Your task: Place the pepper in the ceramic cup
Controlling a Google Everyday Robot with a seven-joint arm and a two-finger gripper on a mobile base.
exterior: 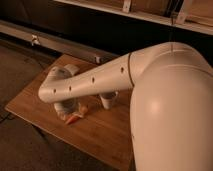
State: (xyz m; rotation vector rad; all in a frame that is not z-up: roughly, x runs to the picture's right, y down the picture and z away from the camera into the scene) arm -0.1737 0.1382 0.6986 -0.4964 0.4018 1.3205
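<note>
Though jaws hang high above pepper (74,119), near ceramic cup (108,99), apart or clamped: cannot tell

Your arm (100,75) crosses in front of the ceramic cup (108,101), so you see only its lower part and the near part of the rim. The gripper (67,108) sits high over the left part of the table (30,107), covering most of the pepper (75,119); only an orange end shows. The shoulder (170,115) hides the table's right side and is itself cut off by the picture's right and bottom edges
</note>
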